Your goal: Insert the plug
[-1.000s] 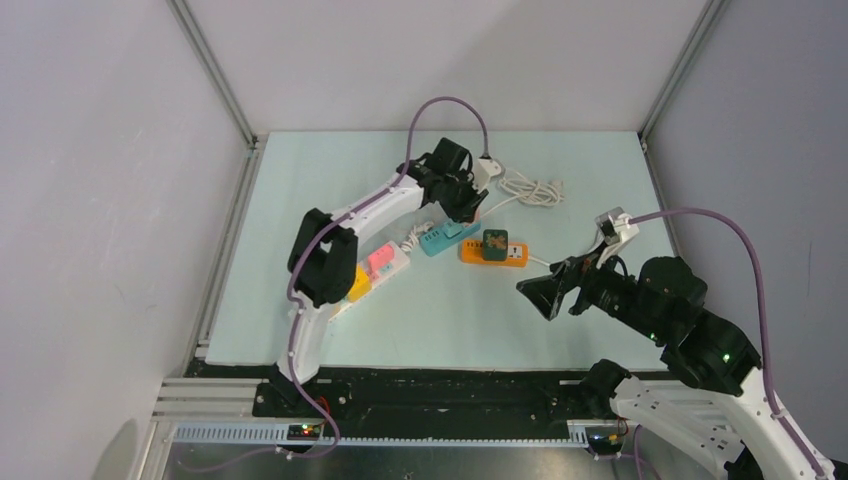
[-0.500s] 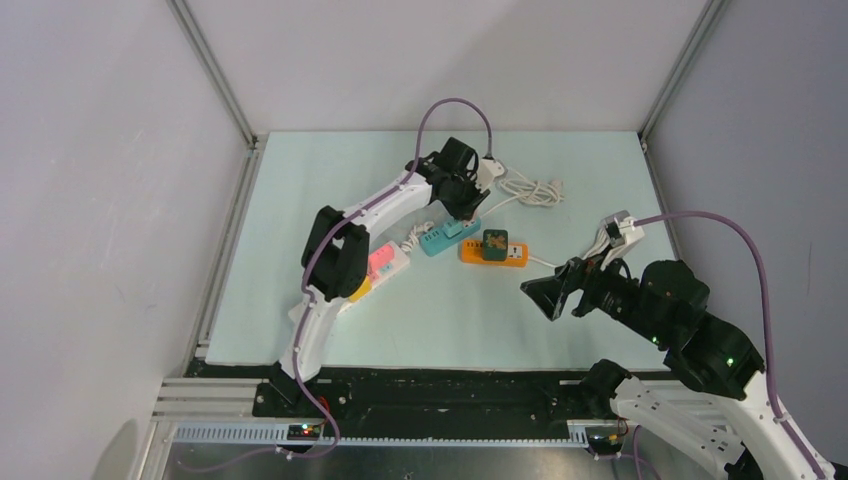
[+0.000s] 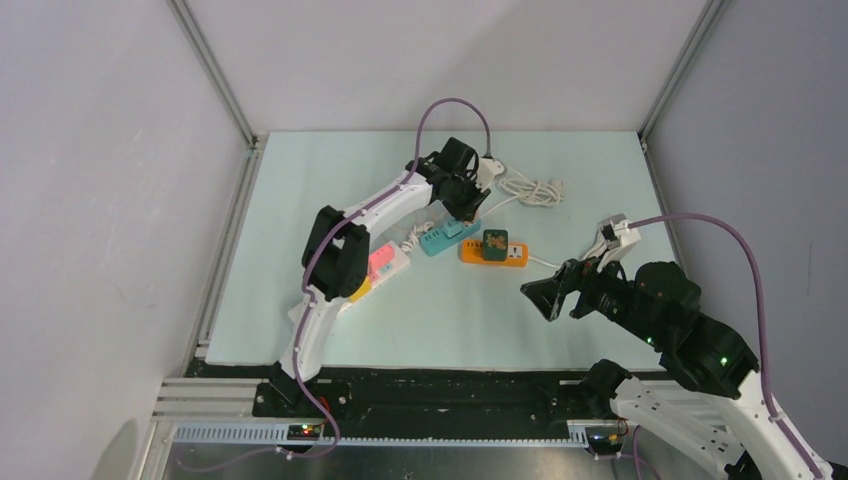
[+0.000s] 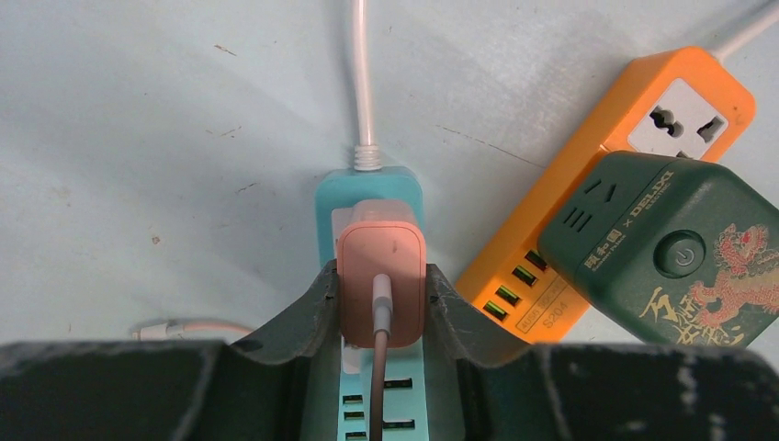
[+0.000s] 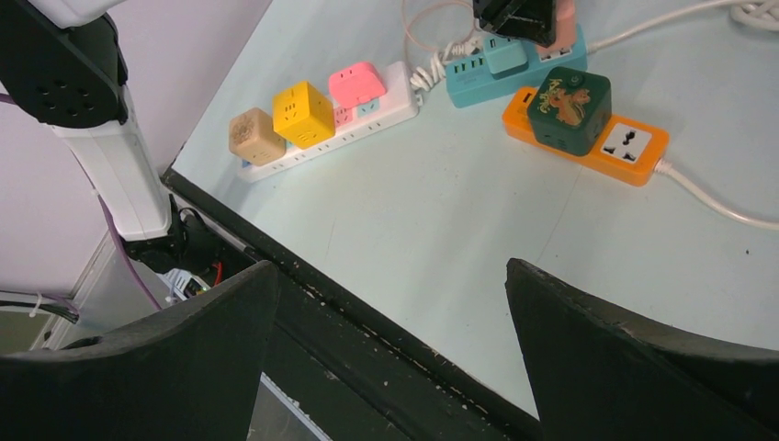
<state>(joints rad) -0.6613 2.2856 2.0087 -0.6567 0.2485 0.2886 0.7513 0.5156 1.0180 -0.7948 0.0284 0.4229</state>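
Left gripper (image 4: 381, 299): closed on the pink charger plug (image 4: 381, 262), one finger (image 4: 317, 308) pressed to each side. A brown cable (image 4: 378, 377) leaves the plug's rear face toward 6 o'clock. The plug stands over the teal power strip (image 4: 367, 188); whether its pins are seated cannot be told. A white cord (image 4: 360, 73) exits the strip's end at 12 o'clock. At 2 o'clock from the plug lies an orange power strip (image 4: 643, 119), standing apart from the teal one and carrying a green cube adapter (image 4: 671, 248) at 3 o'clock. Right gripper (image 5: 390, 276): jaws wide apart, holding nothing, raised above the pale table (image 3: 450, 310). At its 11 o'clock, a white power strip (image 5: 390, 106) bears coloured cube adapters.
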